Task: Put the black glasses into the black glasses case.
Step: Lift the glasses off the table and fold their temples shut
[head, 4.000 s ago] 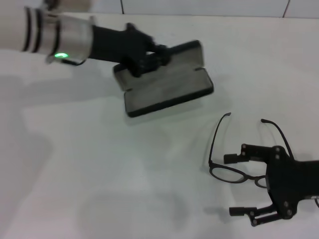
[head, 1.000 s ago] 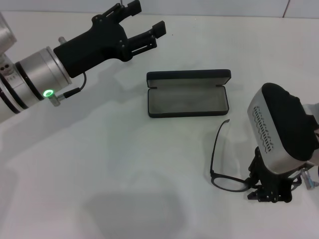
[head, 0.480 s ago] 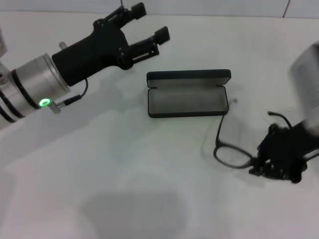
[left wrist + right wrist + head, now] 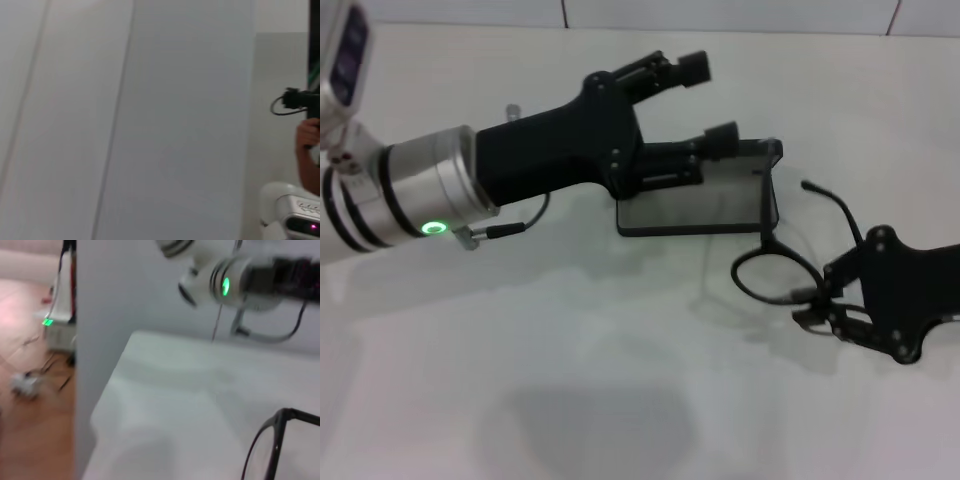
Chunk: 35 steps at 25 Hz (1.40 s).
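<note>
White tabletop (image 4: 570, 380) carried the open black glasses case (image 4: 720, 210); just beside it, the right gripper (image 4: 817, 306) pinched the black glasses (image 4: 775, 272) aloft for insertion, while the left gripper (image 4: 705, 100) hovered spread and empty over the case.

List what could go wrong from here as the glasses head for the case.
The right hand grips the black glasses only at the bridge of the frame, so they could twist or slip free. The left hand hangs open right over the black glasses case, crowding the way in. A spread temple could catch on the case wall.
</note>
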Available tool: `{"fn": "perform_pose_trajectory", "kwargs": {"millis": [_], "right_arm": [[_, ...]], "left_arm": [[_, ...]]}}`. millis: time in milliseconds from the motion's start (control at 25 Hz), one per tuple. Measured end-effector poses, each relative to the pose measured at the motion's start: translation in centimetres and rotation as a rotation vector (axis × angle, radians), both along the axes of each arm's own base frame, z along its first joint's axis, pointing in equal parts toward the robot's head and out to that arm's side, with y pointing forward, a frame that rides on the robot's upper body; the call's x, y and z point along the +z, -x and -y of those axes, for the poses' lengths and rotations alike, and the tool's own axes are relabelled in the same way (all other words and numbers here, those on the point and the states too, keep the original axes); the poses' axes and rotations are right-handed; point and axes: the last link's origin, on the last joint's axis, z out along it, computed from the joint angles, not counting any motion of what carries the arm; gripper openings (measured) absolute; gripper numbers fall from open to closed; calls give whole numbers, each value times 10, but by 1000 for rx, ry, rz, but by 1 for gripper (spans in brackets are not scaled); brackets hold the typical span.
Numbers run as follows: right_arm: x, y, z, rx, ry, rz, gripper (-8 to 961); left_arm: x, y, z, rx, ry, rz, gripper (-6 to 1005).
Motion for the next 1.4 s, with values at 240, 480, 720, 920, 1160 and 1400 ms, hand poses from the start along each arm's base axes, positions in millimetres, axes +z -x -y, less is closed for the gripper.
{"fn": "perform_pose_trajectory", "kwargs": {"millis": [240, 480, 720, 920, 1160, 1400], "right_arm": [[-3, -8, 5, 135, -126, -176, 108], [-3, -10, 8, 196, -180, -218, 110], [-4, -11, 8, 209, -186, -218, 112], [-3, -15, 12, 212, -196, -214, 113], [-5, -17, 13, 242, -203, -206, 115], [-6, -16, 17, 272, -192, -215, 117]], "left_arm": [[-5, -10, -7, 28, 137, -41, 874], [-17, -20, -15, 54, 227, -117, 874], [-26, -30, -16, 20, 285, -179, 873], [-21, -29, -21, 41, 253, -152, 873], [-27, -35, -19, 11, 285, -195, 873], [-39, -38, -21, 8, 319, -275, 872]]}}
